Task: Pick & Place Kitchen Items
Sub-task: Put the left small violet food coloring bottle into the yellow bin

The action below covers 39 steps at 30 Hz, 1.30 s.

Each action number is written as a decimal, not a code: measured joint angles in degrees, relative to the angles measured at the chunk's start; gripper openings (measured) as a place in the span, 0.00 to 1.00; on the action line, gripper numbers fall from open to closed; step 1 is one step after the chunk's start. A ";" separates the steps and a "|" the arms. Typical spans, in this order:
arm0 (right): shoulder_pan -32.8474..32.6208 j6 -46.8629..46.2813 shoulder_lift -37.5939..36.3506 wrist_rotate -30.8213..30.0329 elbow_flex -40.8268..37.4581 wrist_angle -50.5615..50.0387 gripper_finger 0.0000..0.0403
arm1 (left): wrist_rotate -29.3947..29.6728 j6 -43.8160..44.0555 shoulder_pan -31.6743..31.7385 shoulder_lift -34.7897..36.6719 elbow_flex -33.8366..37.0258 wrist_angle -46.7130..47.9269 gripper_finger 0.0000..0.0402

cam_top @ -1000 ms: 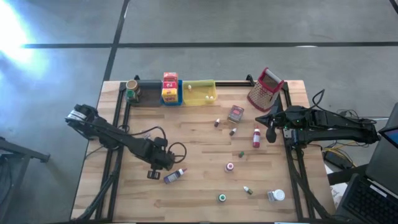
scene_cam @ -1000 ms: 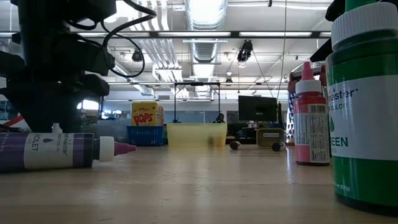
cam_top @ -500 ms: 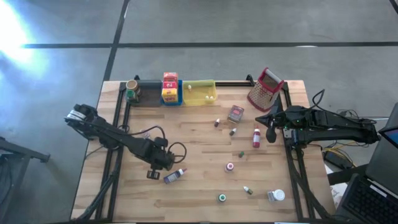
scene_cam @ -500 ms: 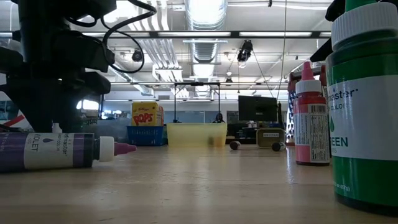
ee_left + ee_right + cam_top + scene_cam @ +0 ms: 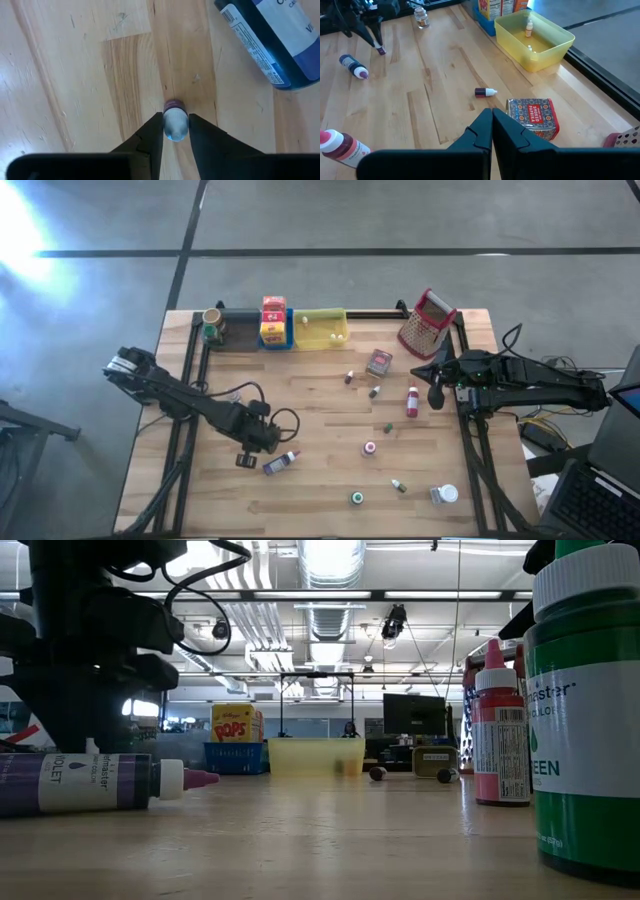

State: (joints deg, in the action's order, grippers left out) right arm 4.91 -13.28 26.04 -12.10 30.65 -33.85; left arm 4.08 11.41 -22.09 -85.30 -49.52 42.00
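My left gripper [image 5: 244,461] points down over the table's near-left part and is part open around a tiny dark purple bottle with a white cap [image 5: 174,121]. Beside it a violet bottle [image 5: 281,463] lies on its side. My right gripper [image 5: 436,395] waits shut above the table's right side, close to an upright red bottle [image 5: 412,402]. A patterned tin [image 5: 532,116] and a tiny lying bottle [image 5: 485,92] sit ahead of it. More small bottles and jars stand scattered on the near right part. My left gripper has the tiny bottle's white cap [image 5: 175,127] between its two fingertips [image 5: 154,134], coming from above and pointing down. The purple body [image 5: 174,105] sticks out below the fingertips toward the wood. Whether the body touches the table I cannot tell.
A yellow tray [image 5: 321,328] holding tiny bottles, a blue tray with red and yellow boxes [image 5: 274,323] and a jar [image 5: 212,323] line the far edge. The metal grater [image 5: 427,323] stands at the far right. A green bottle [image 5: 585,720] stands close to the low camera.
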 joint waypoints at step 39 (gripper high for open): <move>0.02 0.01 0.04 0.01 -0.01 0.00 0.02 | -2.07 -29.98 38.59 0.04 -25.50 -11.40 0.20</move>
State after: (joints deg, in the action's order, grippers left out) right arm 4.93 -13.27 26.09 -12.09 30.65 -33.85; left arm 2.00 -18.57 16.50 -85.25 -75.01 30.60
